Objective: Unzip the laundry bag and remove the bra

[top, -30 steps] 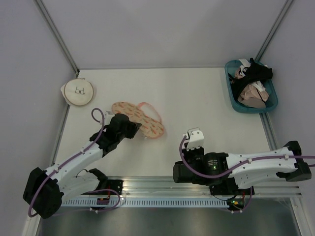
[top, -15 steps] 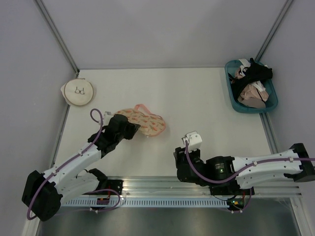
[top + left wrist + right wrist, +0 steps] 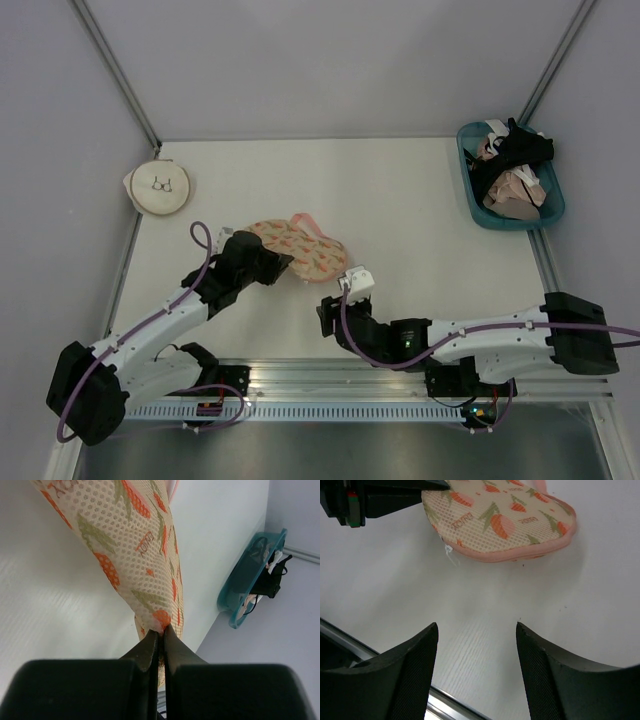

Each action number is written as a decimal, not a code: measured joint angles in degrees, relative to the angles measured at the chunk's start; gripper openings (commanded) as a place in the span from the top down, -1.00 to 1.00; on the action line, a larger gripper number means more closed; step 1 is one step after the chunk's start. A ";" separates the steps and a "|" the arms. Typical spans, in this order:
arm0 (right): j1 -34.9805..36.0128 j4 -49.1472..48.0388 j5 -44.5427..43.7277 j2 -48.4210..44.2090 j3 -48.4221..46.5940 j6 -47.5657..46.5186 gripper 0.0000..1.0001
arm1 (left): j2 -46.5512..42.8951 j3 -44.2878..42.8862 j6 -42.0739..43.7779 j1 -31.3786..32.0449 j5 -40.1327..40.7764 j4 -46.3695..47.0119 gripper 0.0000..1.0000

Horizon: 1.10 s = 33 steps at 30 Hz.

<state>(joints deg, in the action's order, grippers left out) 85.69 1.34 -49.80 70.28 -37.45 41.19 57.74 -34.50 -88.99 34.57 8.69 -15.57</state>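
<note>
Across the top view, the laundry bag [image 3: 305,250] is hanging above the white tabletop [image 3: 400,200], a little toward 9 o'clock from its middle. The left tool [image 3: 283,262] is reaching in from 7 o'clock with its fingers pressed together on the bag's near left end, pinching the mesh. The right tool [image 3: 325,314] is hovering just off the bag at 5 o'clock, not touching it. A round cream pouch [image 3: 158,188] is sitting well apart at 10 o'clock from the bag, near the tabletop's left edge. A teal basket [image 3: 472,200] is resting at 2 o'clock by the right edge, and a black garment [image 3: 520,150] is draping over beige-pink garments [image 3: 515,190] inside it.

From the left wrist, the left tool [image 3: 161,632] is squeezing a fold of the laundry bag [image 3: 135,555] between closed fingertips, and the carrot-printed mesh is stretching away toward 11 o'clock. The teal basket [image 3: 240,595] is showing at 3 o'clock, far across the tabletop [image 3: 60,620].

From the right wrist, the right tool [image 3: 476,627] is standing spread, with its two dark fingers [image 3: 415,670] wide apart above bare tabletop [image 3: 580,605] and nothing between them. The laundry bag [image 3: 505,520] is hanging ahead at 12 o'clock, its pink rim facing the camera, and the left tool [image 3: 435,486] is gripping it from 10 o'clock.
</note>
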 measured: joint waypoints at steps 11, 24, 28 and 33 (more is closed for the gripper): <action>-4.96 -16.04 7.10 11.74 -0.15 -4.90 -0.35 | 1.27 1.16 -1.81 0.02 -3.06 3.26 0.96; -7.34 -23.63 6.05 18.27 -2.49 -6.12 0.05 | 1.64 2.62 -2.71 0.00 -4.42 5.31 0.96; -7.56 -24.63 5.31 18.73 -2.75 -6.54 0.25 | 1.64 2.97 -3.02 0.00 -4.66 5.53 0.96; -7.58 -24.85 3.80 18.71 -2.78 -7.17 0.73 | 1.81 3.10 -3.17 0.00 -4.83 6.01 0.96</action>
<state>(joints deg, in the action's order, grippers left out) 78.11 -23.51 -46.00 88.99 -40.23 34.02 59.55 -31.40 -92.16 34.57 3.86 -9.56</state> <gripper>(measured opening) 0.219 0.033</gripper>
